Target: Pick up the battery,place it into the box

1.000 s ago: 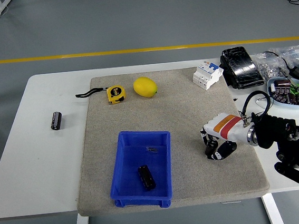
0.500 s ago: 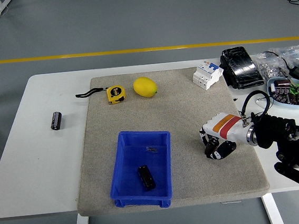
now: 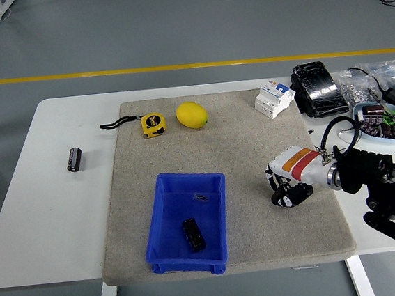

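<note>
With one battery (image 3: 193,234) lying inside the blue box (image 3: 166,239), the empty right hand (image 3: 288,191), fingers curled, stays to the right of the box, suggesting placement is done; another battery (image 3: 75,159) lies far left; no label is legible.

Right hand (image 3: 288,181) w/ white shell, orange and red stripe across its back, black fingers (image 3: 283,197), silver wrist ring, 1 black cable looped above wrist, black jointed arm (image 3: 387,189) behind
</note>
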